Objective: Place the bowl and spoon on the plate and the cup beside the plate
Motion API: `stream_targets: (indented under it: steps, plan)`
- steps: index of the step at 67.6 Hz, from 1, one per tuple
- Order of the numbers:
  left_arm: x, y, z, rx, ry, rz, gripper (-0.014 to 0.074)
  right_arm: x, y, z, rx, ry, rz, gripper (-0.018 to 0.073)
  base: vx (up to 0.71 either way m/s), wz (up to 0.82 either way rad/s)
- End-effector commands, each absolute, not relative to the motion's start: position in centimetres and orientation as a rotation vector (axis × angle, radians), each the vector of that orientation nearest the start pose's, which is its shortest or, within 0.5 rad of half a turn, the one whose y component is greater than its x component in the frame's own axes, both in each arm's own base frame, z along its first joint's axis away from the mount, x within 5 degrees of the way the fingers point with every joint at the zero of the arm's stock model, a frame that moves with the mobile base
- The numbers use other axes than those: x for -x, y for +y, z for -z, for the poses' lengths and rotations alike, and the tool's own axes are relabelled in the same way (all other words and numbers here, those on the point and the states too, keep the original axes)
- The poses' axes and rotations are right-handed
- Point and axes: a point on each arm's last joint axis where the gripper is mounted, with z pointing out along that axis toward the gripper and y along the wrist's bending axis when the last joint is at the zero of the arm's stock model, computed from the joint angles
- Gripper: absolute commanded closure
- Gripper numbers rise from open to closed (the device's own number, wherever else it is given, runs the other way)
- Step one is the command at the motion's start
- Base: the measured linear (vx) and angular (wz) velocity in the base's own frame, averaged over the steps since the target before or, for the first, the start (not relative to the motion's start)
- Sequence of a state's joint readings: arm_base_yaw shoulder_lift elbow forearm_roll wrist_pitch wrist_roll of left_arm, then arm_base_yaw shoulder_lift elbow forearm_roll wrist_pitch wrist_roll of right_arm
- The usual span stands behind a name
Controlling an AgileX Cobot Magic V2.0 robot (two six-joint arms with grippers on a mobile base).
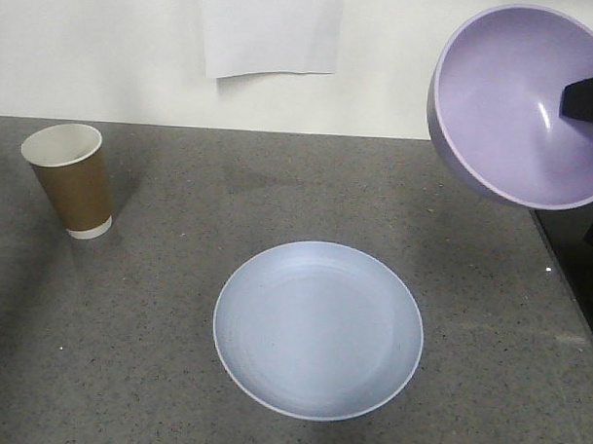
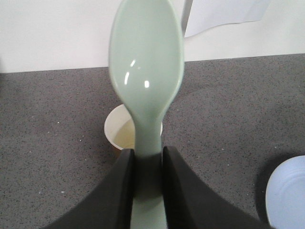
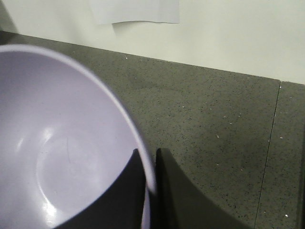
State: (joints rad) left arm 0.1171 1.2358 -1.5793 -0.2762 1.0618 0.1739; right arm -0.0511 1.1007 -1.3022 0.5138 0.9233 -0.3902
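Front view: bowl (image 1: 520, 103) is hanging tilted at upper right; plate (image 1: 317, 330) is lying centre; cup (image 1: 69, 180) is standing far left.
Left wrist: left gripper (image 2: 147, 152) is clamping spoon (image 2: 146, 62) by its handle.
Right wrist: right gripper (image 3: 150, 152) is pinching the bowl's rim.

A bare lab-like test station: dark grey speckled stone worktop (image 1: 278, 182), plain white wall (image 1: 88, 49), white paper sheet (image 1: 269, 31) upper centre.
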Motion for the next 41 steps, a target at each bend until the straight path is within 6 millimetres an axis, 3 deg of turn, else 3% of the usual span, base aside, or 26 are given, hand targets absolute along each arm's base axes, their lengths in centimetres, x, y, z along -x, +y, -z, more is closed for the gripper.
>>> stream_targets:
  steps: [1,41]
  plan:
    - [-22.97,0.36,-49.24,-0.042,2.068,0.187,0.0604,-20.80,2.43,-45.73,0.223,1.990,-0.359,0.0565,0.00,0.00]
    - [-22.97,0.36,-49.24,-0.042,2.068,0.187,0.0604,-20.80,2.43,-45.73,0.223,1.990,-0.359,0.0565,0.00,0.00]
